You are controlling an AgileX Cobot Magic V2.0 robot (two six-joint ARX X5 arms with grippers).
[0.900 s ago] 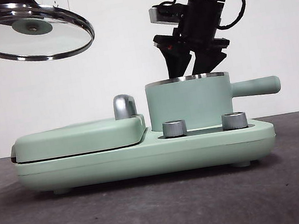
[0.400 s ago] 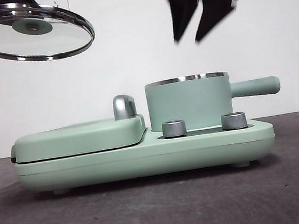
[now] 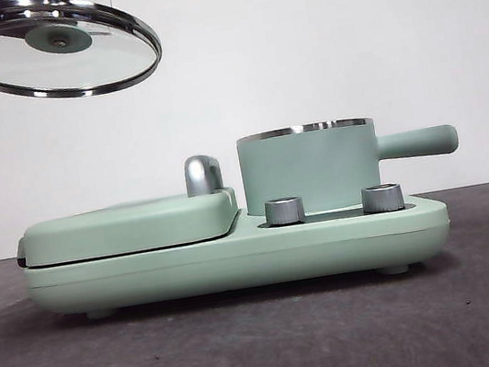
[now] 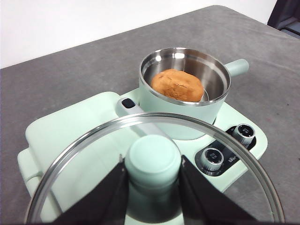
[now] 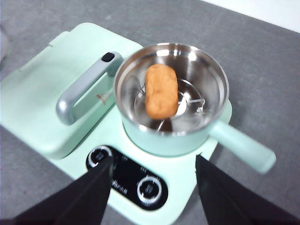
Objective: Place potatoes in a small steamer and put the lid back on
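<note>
Nearest the front camera, two round steel dials sit on the front ledge of the mint-green cooker base, which rests on the dark grey table. On the left half of the base lies the flat mint-green griddle cover with its curved chrome handle. On the right half stands the mint-green cylindrical steamer pot with a steel rim, its straight green side handle pointing right. Inside the pot, on a wire rack, lies the oval orange-brown potato with rough skin.

High at the left, the left gripper has its two black jaws closed against the small mint-green knob of the round clear glass lid with a steel rim, holding it tilted in the air, well apart from the pot.

High at the right, the right gripper hangs above the pot with its jaws spread wide, gripping nothing; only its black tips show in the front view.
</note>
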